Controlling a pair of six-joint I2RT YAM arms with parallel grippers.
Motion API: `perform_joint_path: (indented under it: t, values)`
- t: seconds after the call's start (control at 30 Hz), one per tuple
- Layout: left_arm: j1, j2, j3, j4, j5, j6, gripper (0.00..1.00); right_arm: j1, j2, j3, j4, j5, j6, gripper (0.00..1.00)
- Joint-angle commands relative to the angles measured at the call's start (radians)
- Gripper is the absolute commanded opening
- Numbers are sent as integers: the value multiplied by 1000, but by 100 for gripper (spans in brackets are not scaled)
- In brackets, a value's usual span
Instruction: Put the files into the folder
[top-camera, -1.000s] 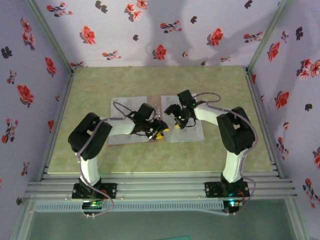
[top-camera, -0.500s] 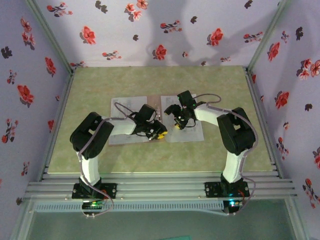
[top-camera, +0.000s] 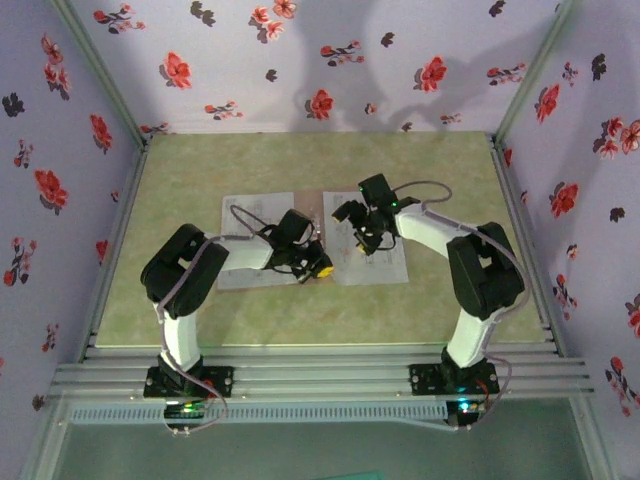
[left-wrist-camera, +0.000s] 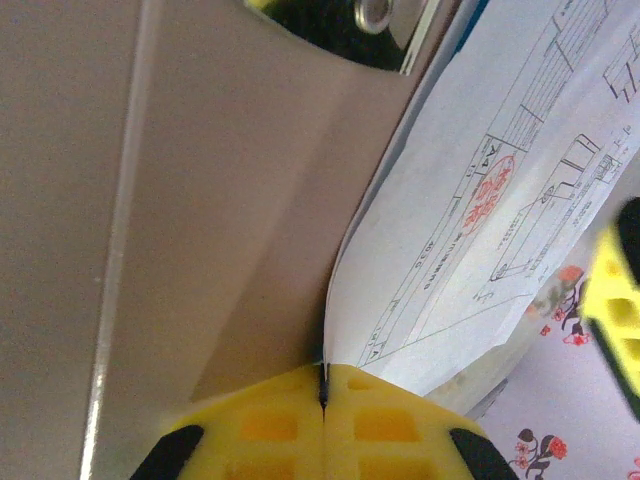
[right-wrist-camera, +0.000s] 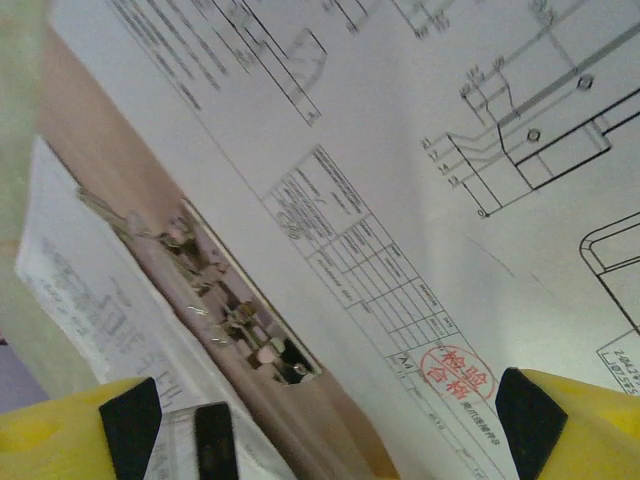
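Observation:
The files are white printed sheets lying on the open tan folder (top-camera: 322, 203) in the middle of the table. One sheet (top-camera: 255, 243) lies on the left half, another (top-camera: 375, 255) on the right. My left gripper (top-camera: 320, 268) is at the right sheet's near left corner. Seen from the left wrist, its yellow fingers (left-wrist-camera: 323, 385) are shut on the corner of this white sheet (left-wrist-camera: 500, 200), which curls up off the folder (left-wrist-camera: 200, 200). My right gripper (top-camera: 358, 238) hovers open over the same sheet (right-wrist-camera: 450, 150), its fingertips (right-wrist-camera: 60, 440) wide apart beside the folder's spine (right-wrist-camera: 110, 150).
A metal clip (right-wrist-camera: 245, 325) runs along the folder's spine and also appears in the left wrist view as a clip (left-wrist-camera: 385, 20). Green table mat (top-camera: 200, 170) surrounds the folder. Flowered walls (top-camera: 300, 60) enclose three sides. Aluminium rails (top-camera: 320, 375) line the near edge.
My left gripper has shut on the corner of the right sheet. My right gripper has opened a little wider and drawn slightly up.

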Motion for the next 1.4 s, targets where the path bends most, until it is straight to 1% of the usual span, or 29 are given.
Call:
perform_joint_path:
  t: [0.0,0.3,0.4,0.6,0.97,1.37]
  values:
    - [5,-23,12,-20,-2,-13,0,-30,-46,32,-69,48,-38,90]
    - [28,-63,-14,-13,-3,-36,0,-46,-47,31,-71,45,-56,90]
    - [30,-89,-31,-13,-27,-37,0,-46,-43,30,-68,41,-58,90]
    - [33,-100,-50,-4,-38,-48,0,-45,-42,27,-60,34,-56,90]
    - [49,-90,-67,21,-44,-51,0,-41,-37,29,-53,25,-59,90]
    - [58,-71,-38,-1,-45,-37,0,-39,-34,36,-58,28,-65,90]
